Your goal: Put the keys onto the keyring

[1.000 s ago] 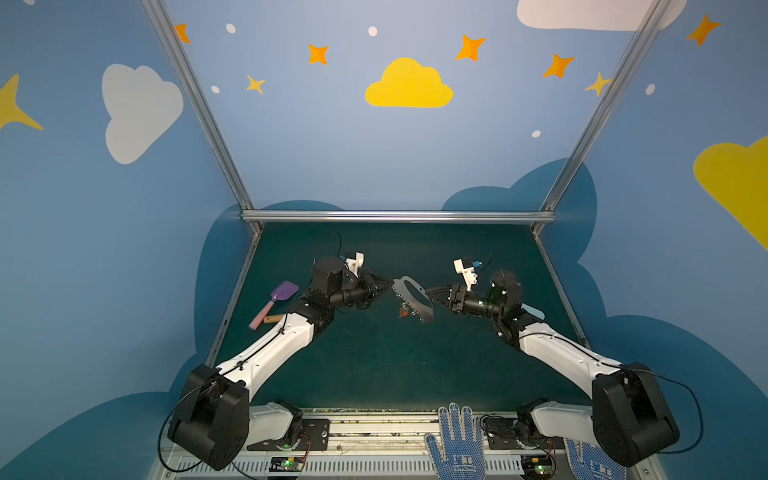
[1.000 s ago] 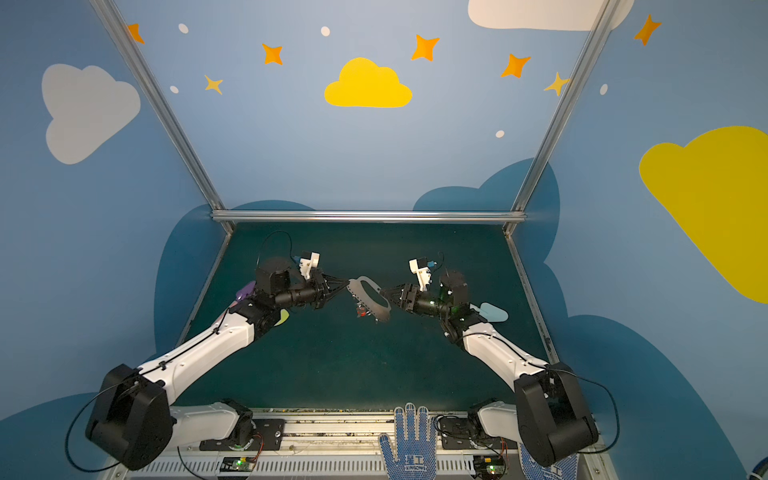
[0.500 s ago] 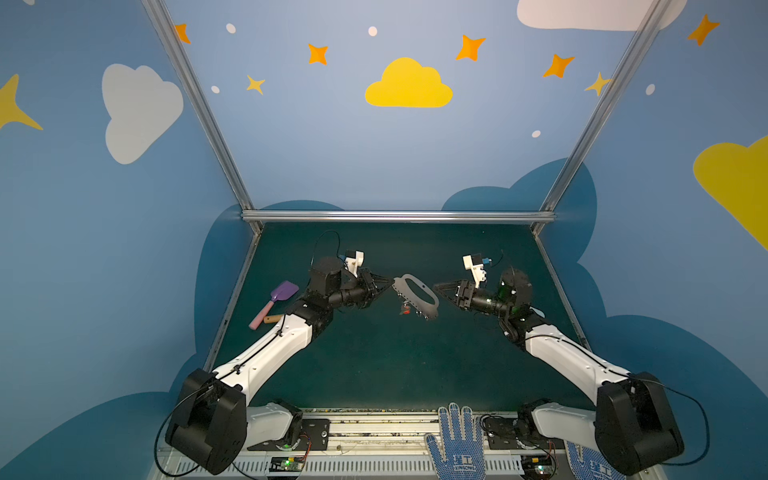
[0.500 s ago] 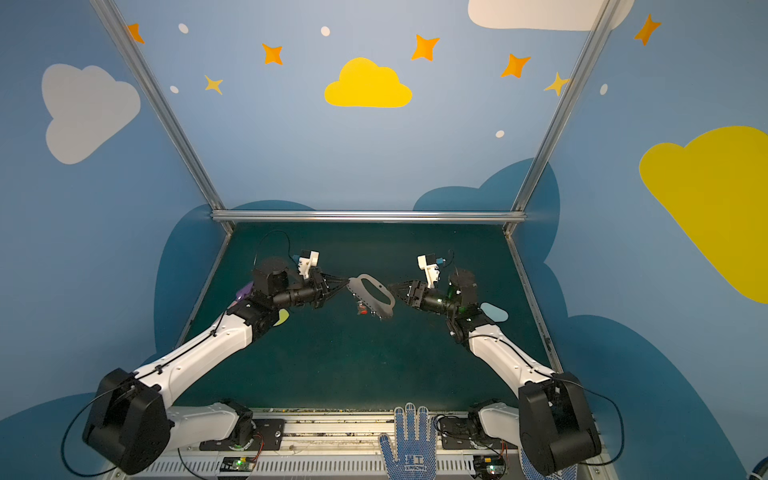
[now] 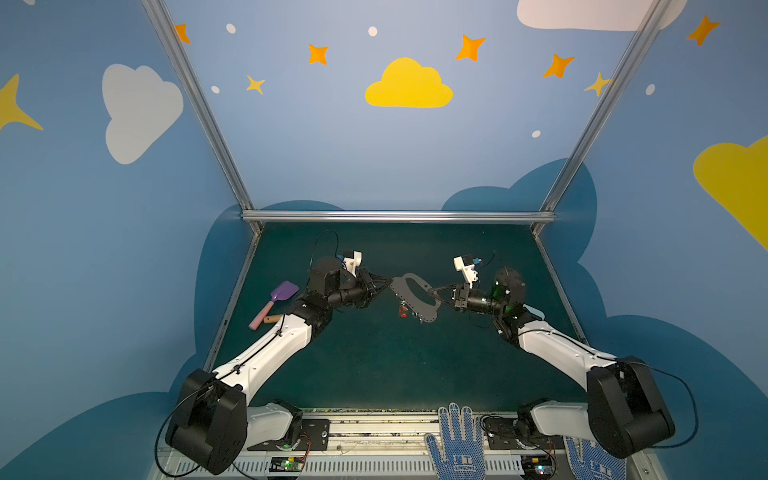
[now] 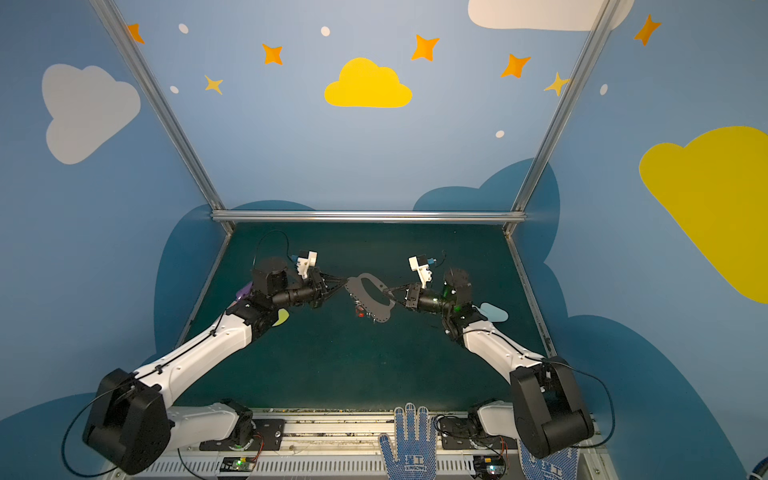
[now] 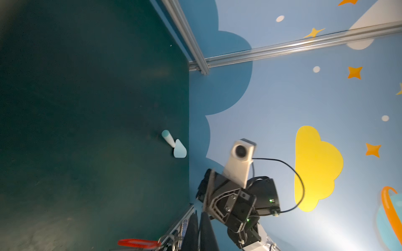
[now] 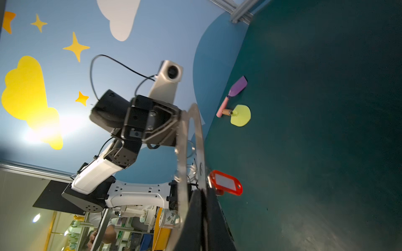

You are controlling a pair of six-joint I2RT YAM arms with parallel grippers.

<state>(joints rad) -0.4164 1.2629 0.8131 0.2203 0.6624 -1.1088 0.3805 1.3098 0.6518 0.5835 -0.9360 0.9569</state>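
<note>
Change: right gripper [image 5: 432, 291], jaws spread a second ago, now has them drawn together on the keyring [image 5: 415, 297]; left gripper [image 5: 388, 286] holds as before.
Keyring: flat grey D-shaped plate of dull metal with a long oval slot and a scalloped edge pierced by small holes. It is held tilted in the air over the middle of the mat [image 5: 374, 374], between the two grippers, and shows edge-on in the right wrist view.
Keys: tiny bunch [image 5: 403, 309] hanging at the plate's lower scalloped edge, clear of the mat. It has a glossy red-orange plastic tag [image 8: 226, 182] with a pale insert and thin wire split rings; the key itself is too small to make out.
Left gripper: jaws closed, pinching the plate's end nearest it.
Right gripper: jaws closed on the narrow bar beside the slot; the black fingers [image 8: 193, 221] press its two faces.
Mat: dark green, fine felt-like nap.
Purple shovel [image 5: 283, 293]: square blade and pink handle, flat by the left arm.
Yellow shovel [image 6: 281, 318]: rounded blade, just beside the purple one.
Blue shovel [image 6: 493, 311]: pale, pointed blade, behind the right arm.
Gloves [image 5: 457, 440]: blue dotted knit, at the front rail.
</note>
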